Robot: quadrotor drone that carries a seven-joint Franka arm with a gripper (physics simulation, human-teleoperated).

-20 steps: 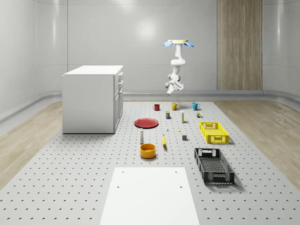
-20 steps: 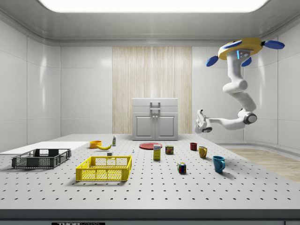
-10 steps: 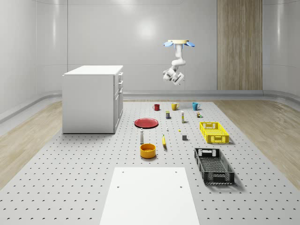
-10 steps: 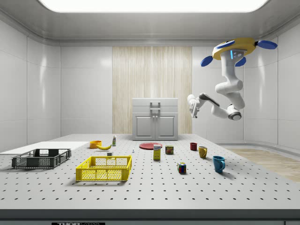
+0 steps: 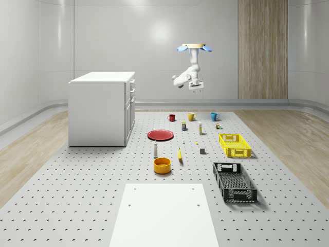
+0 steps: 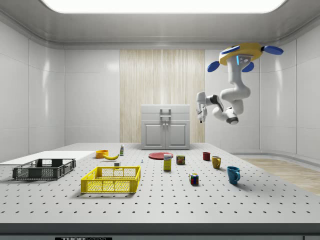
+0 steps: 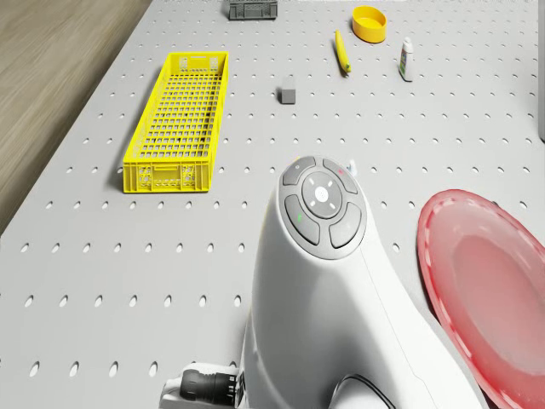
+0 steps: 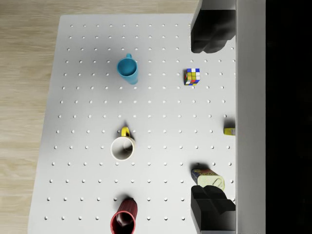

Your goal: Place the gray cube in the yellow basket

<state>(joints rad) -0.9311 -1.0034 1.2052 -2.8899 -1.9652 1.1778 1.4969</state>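
Note:
The gray cube [image 5: 202, 151] is small and sits on the perforated table, a short way from the yellow basket [image 5: 238, 153] toward the whole-scene view's left. The drone view has the cube [image 7: 289, 95] beside the long basket [image 7: 166, 177], apart from it. My drone [image 5: 194, 48] hovers high over the table's far end, above the mugs. The arm is folded under it, and my gripper [image 5: 195, 87] hangs high in the air, far from the cube. In the wrist view the gripper [image 8: 212, 122] is open with nothing between its fingers [image 8: 209, 34]. From the side, the gripper [image 6: 200, 118] points down.
Below the gripper stand a blue mug [image 8: 127, 68], a yellow mug [image 8: 122, 147], a red mug [image 8: 123, 222] and a Rubik's cube [image 8: 192, 76]. A red plate [image 5: 160, 135], banana [image 7: 341, 51], orange bowl [image 5: 162, 165], black crate [image 5: 235, 181] and white cabinet [image 5: 100, 108] are also here.
The arm has folded up under the drone, lifting the gripper and swinging it toward the side view's left. The drone has drifted slightly the same way. The table's objects have not moved.

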